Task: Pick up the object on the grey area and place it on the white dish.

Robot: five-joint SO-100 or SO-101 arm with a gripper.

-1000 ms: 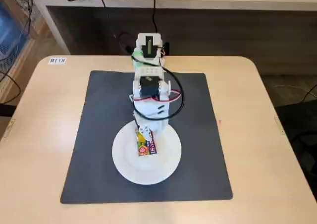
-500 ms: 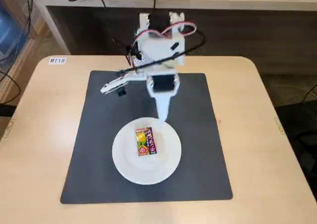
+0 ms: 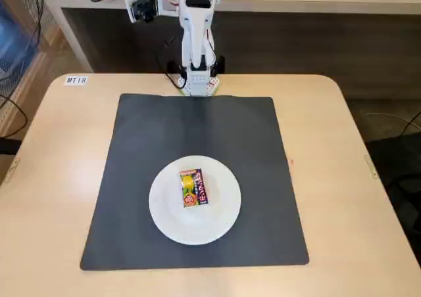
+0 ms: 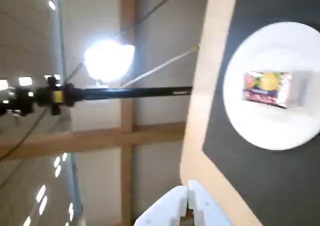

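Now the packet [image 3: 191,188] is lying on the white dish [image 3: 220,218] at centre frame, on the grey mat [image 3: 145,152]; the gripper [image 4: 189,201], at the wrist view's bottom edge, is sitting pressed together, empty.

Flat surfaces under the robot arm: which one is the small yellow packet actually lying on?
The round white plate, not the dark grey square mat or beige tabletop. The small yellow packet sits near the plate's middle, inside its rim.
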